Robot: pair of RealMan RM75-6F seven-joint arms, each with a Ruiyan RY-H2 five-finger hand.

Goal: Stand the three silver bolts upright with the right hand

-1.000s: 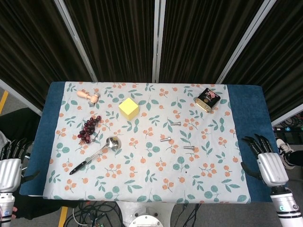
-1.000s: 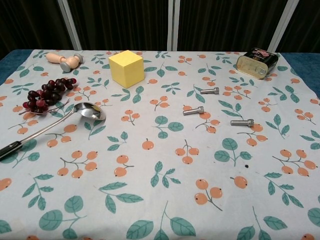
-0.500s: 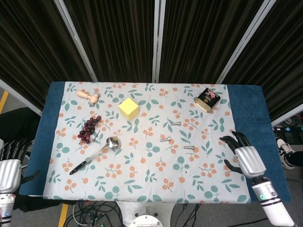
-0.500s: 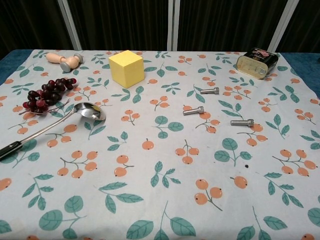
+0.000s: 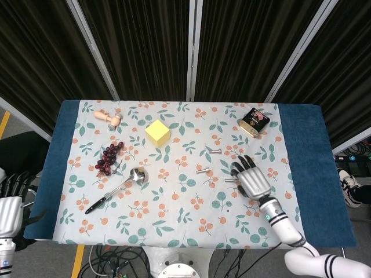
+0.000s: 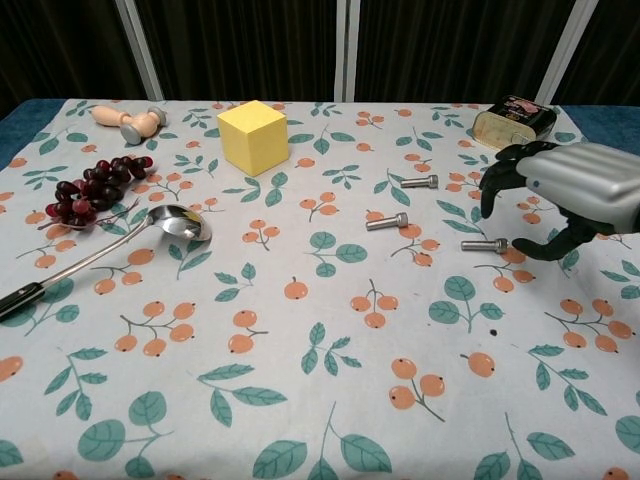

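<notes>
The right hand [image 6: 565, 195] hovers over the floral tablecloth [image 6: 300, 400] with its fingers [image 6: 492, 185] spread and curled downward, holding nothing, just to the right of the nearest silver bolt [image 6: 484, 245]. That bolt lies flat, a short shiny shaft with a round head; two more like it [image 6: 387, 222] [image 6: 420, 182] lie flat further left. The left hand [image 5: 10, 202] waits off the table's edge, fingers apart
</notes>
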